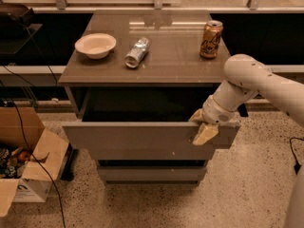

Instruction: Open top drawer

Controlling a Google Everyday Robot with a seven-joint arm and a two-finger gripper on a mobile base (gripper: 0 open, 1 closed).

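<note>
The top drawer (142,139) is pulled out from under the brown countertop, its flat grey-brown front panel facing me and its dark box open above. My gripper (203,126) sits at the right end of the drawer's top edge, one cream finger (205,134) hanging down over the front of the panel, the other behind the rim. My white arm (256,82) reaches in from the right.
On the countertop (156,61) stand a white bowl (95,45), a silver can lying on its side (137,52) and an upright orange can (211,39). Two narrower drawers (151,174) sit below. An open cardboard box (26,163) and cables lie on the floor at left.
</note>
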